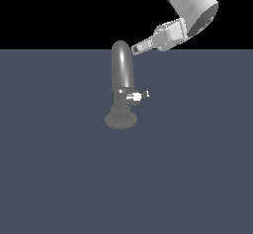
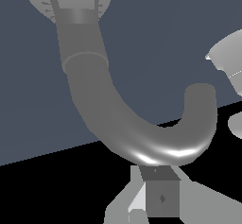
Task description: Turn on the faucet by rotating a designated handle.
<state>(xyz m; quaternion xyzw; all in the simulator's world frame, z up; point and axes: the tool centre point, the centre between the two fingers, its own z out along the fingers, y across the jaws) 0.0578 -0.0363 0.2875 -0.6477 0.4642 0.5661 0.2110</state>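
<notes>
The faucet (image 1: 121,87) is a glossy grey tap with a tall arched spout, standing on a round ribbed base (image 1: 121,120) in the middle of the exterior view. Its handle (image 1: 137,96) is a small bright white stub with a thin lever tip, pointing to the exterior view's right from the lower body. My gripper (image 1: 134,49) hovers just beside the top of the spout's arch, well above the handle, with its fingers together and holding nothing. In the wrist view the curved spout (image 2: 142,133) fills the frame just past my gripper (image 2: 153,176), and the bright handle (image 2: 226,55) shows at the edge.
The faucet stands on a flat dark blue-grey floor (image 1: 59,169) that spreads in all directions. My arm (image 1: 192,3) comes in from the upper right of the exterior view. No other objects show.
</notes>
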